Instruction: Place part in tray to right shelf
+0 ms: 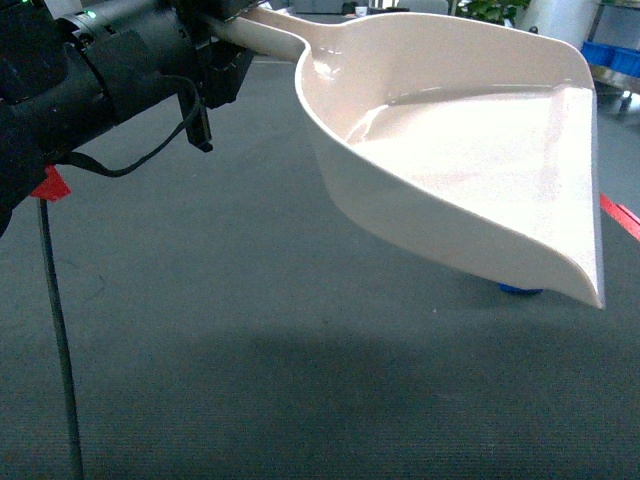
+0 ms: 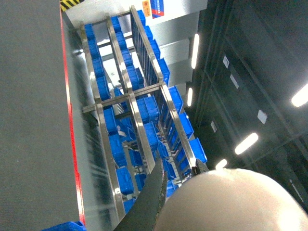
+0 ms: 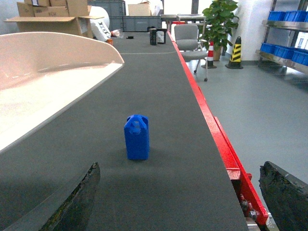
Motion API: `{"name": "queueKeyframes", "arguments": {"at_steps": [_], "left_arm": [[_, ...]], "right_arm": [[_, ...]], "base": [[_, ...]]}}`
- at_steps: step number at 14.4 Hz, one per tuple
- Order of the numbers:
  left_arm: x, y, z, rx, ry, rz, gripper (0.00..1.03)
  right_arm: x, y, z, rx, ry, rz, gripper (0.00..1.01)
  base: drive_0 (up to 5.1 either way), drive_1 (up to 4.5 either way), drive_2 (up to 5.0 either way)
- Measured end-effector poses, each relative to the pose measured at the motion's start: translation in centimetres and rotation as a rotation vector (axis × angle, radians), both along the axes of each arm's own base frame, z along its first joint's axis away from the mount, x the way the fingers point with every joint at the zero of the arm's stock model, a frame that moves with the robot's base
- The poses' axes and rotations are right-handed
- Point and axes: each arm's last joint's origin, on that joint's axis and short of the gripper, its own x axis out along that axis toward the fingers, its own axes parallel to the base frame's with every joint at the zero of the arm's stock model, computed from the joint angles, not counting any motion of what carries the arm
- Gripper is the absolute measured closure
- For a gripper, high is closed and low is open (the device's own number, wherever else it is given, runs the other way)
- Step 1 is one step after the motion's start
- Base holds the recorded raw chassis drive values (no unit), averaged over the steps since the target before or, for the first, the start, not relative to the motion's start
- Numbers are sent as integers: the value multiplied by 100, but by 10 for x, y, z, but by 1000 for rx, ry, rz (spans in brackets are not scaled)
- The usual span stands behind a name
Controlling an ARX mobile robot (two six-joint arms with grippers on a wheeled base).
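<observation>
I am holding the tray (image 1: 470, 170) up off the dark surface (image 1: 250, 330) with my left claw (image 1: 215, 45), which is clamped on the tray's handle at the top left of the head view; the scoop is hanging tilted, its flat lip down toward the right. The part (image 3: 137, 137) is standing upright on the surface, handle end up, near the red edge and just beside the tray's lip; from the head camera only a sliver of blue is peeking out under the lip. My right claw (image 3: 178, 202) is hovering low and level behind the part, its two fingers spread wide with the part ahead left of the gap's middle, touching nothing. As I judge it, the step in hand is picking the part, so I should be driving straight forward, keeping the fingers either side of the block's flat faces, and closing around its middle rather than the cut-out top, so it is not tipping over. I should also be keeping the tray steady and clear of my right arm's path. The left wrist camera is showing steel shelving with blue bins (image 2: 144, 110) beyond the surface.
</observation>
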Motion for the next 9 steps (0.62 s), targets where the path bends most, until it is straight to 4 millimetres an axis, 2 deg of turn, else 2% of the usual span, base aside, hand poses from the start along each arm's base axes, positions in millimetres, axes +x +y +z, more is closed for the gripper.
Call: {"name": "queueKeyframes", "arguments": {"at_steps": [1,2,3,5,7,8,9], "left_arm": [[0,1,0,-1,1,6,90],[0,1,0,-1,0,5,90],[0,0,0,-1,0,3,90],[0,-1,0,0,-3,-5,90],[0,-1,0,2,0,-4,90],[0,-1,0,2,-4,-3,90],[0,0,0,2,0,2,90]], "right_arm": [[0,0,0,0,6,-3,3],[2,-1,-3,8,241,-126,3],[9,-6,-3,-4,344,-214,3],[25,-20,-9,3,404,-326,3],[46,-32,-14,4,410,-303,3],[81,-45,-20,-12,429,-231,3],[100,-49,-20,-20,420,-186,3]], "base": [[0,0,0],[0,0,0],[0,0,0],[0,0,0],[0,0,0],[0,0,0],[0,0,0]]}}
